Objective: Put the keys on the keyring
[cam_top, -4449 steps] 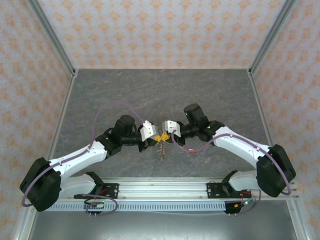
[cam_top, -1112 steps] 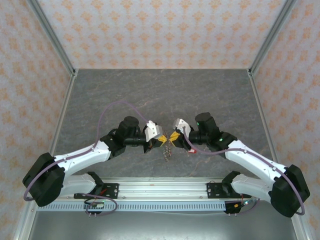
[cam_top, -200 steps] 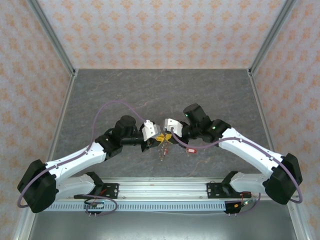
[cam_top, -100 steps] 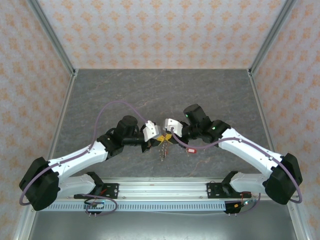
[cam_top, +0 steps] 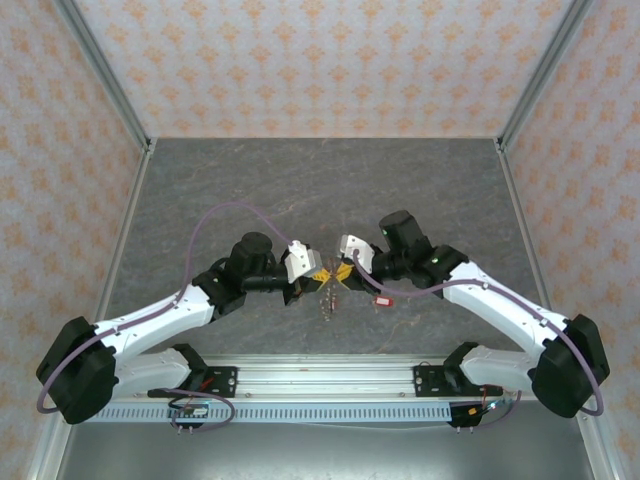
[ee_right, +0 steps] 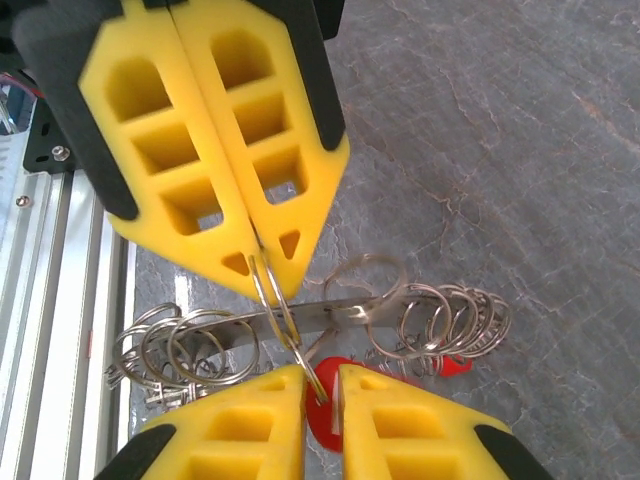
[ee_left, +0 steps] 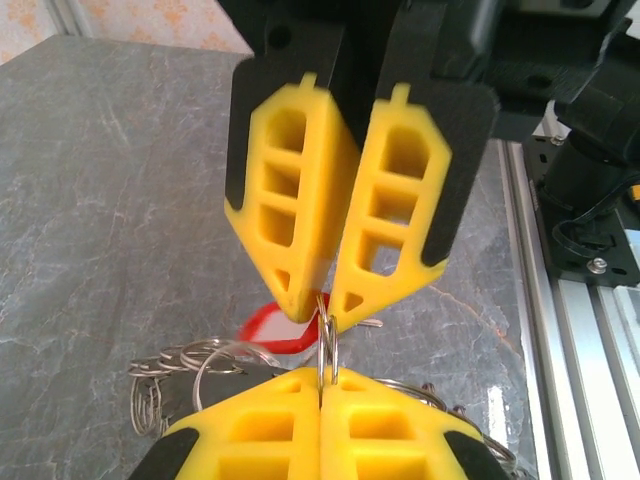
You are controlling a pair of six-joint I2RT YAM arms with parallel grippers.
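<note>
While left gripper (ee_left: 322, 385) clamps thin silver metal split ring (ee_left: 326, 340) edge-on, right gripper (ee_right: 322, 375), tips slightly parted, straddles ring's opposite rim unclamped; ring plane runs gripper-to-gripper.

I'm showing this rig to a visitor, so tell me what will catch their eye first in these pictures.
Two yellow-fingered grippers meet tip to tip above the middle of the grey stone-patterned table. The left gripper is shut on a thin silver wire ring, while the right gripper has its fingers slightly apart around the ring's other end. Just beneath them hangs a tangled bunch of silver rings with red plastic tags.
</note>
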